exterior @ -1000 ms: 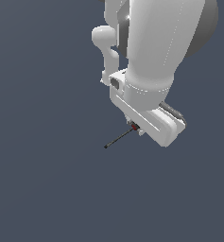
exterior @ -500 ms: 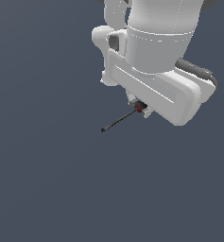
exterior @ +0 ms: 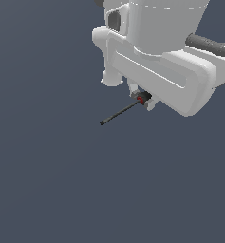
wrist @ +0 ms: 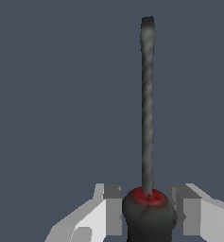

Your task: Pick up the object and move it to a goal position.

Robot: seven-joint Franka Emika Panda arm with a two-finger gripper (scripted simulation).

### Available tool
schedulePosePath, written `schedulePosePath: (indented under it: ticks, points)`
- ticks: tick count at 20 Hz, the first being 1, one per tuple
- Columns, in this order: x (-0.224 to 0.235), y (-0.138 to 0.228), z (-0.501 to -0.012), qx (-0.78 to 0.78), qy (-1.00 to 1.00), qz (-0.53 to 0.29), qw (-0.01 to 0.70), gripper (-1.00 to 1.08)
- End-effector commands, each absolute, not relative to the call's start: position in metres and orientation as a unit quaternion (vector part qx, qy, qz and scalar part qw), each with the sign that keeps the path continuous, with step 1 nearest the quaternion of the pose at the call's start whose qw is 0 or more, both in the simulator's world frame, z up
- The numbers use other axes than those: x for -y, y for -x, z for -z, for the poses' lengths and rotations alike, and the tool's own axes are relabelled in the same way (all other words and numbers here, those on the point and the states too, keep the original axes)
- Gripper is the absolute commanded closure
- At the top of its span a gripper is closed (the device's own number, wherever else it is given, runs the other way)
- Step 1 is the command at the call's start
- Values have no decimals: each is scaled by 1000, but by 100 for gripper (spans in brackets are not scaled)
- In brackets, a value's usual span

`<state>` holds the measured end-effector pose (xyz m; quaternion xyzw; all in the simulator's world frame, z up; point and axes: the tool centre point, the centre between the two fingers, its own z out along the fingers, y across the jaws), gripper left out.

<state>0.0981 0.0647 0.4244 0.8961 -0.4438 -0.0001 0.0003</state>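
The screwdriver (exterior: 128, 108) is a small tool, much smaller than the white hand (exterior: 143, 100) that has it; its red-and-black handle sits between the two fingers (wrist: 106, 210), and its thin dark shaft sticks out past them toward the exterior view's left and a little down. In the wrist view the fingers are on each side of the handle and look pressed up against it, so the hand is pinching the screwdriver by its fat end; the shaft points straight away from the wrist with nothing touching it. The rest of the picture is plain grey, and I cannot tell if that is a desk or how far off it is; no goal mark shows in either view.

I think this tool is light and stiff; it should not bend or break in a firm pinch. The handle is round and looks smooth, so it could turn or slide between flat fingers; the long shaft hangs out to one side, so its weight may pull the tip down if the pinch is loose. The handle is the best place to hold, because it is the thickest part; the shaft looks too thin and slippery for these big fingers. A steady squeeze and a slow, smooth move look safest; a quick swing could make the tool twist in the hand.
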Motion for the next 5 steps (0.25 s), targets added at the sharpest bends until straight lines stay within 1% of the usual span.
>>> schedulePosePath:
  ticks: [1,5]
  points:
    - [-65,-99,-428,444,-896,0,0,108]
    - [-65,-99,-429,444,-896,0,0,108]
